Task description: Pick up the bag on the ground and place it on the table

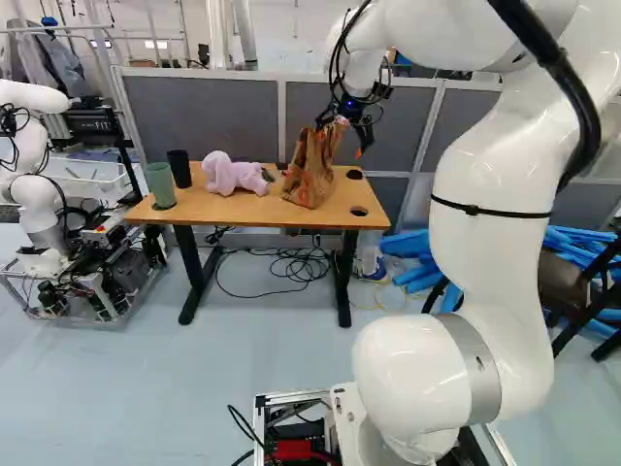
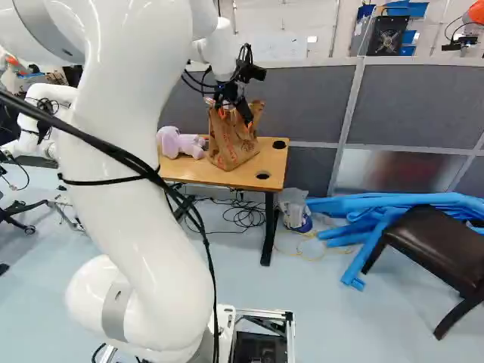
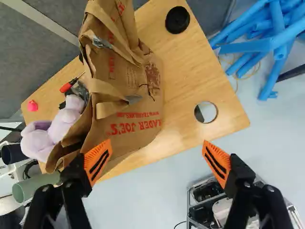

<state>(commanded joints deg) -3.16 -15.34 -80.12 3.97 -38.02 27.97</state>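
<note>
One wooden table point(image 1: 228, 210) bears a paper bag point(image 1: 309, 173) and plush toy point(image 1: 229, 175) before grey partitions point(image 1: 228, 116), the gripper point(image 2: 235, 119) spread wide.

One bag point(image 1: 309, 177), one plush point(image 1: 231, 175), two cups point(image 1: 160, 186).

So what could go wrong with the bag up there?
The open gripper has one finger close by the paper bag, so it might snag and tip it as the arm moves. The bag stands near the front edge of the table, so a tug could pull it off. It might also bump the purple toy beside it.
</note>
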